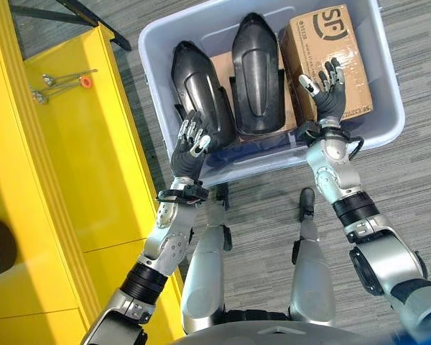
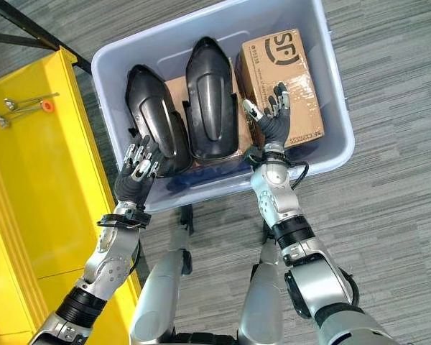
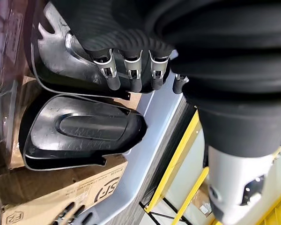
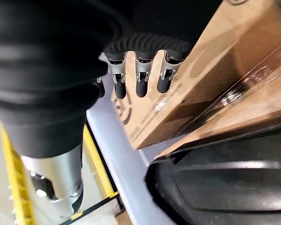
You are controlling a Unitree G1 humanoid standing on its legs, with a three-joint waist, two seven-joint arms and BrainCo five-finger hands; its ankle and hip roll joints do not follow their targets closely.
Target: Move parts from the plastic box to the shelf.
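Black parts (image 1: 255,72) in plastic box (image 1: 388,108) | left hand (image 1: 189,147), right hand (image 1: 327,90) above, fingers loose

Qty: 2 black moulded parts (image 1: 199,90) (image 1: 255,72), 2 cardboard boxes (image 1: 329,54), all in 1 plastic box (image 1: 154,43); 1 yellow shelf (image 1: 72,144); 2 metal tools (image 1: 63,83).

- I see a workshop or warehouse floor: grey carpet tiles (image 1: 409,172) underfoot.
- Left of the plastic box (image 1: 388,86) stands yellow shelf (image 1: 93,144), metal tools (image 1: 61,83) on it.
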